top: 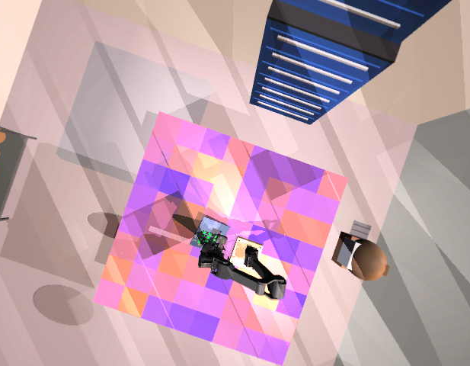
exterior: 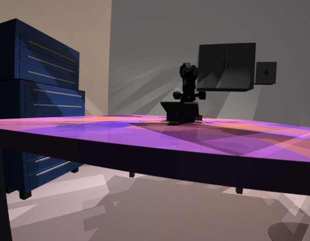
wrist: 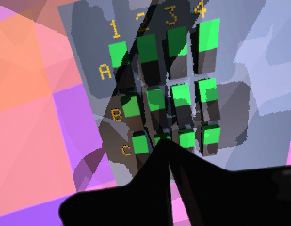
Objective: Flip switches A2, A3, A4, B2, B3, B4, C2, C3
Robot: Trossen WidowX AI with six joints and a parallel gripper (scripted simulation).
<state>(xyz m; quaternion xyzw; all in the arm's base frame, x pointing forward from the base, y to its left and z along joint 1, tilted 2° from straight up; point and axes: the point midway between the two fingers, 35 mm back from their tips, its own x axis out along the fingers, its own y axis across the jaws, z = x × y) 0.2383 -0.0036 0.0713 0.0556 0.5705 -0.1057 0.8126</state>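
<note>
Twelve switches [wrist: 182, 96] showing green — end effector [top: 223, 241] [wrist: 164, 143] hovering by C2, clenched empty; contact unclear.

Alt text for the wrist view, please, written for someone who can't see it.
Closed black jaws reach up from the bottom edge over a blue-grey switch panel, their tips overlapping switch C2. The green-and-dark rocker switches stand in three rows, A to C, and four columns, 1 to 4, labelled in yellow. Behind lies a pink, orange and purple checkered surface.
</note>
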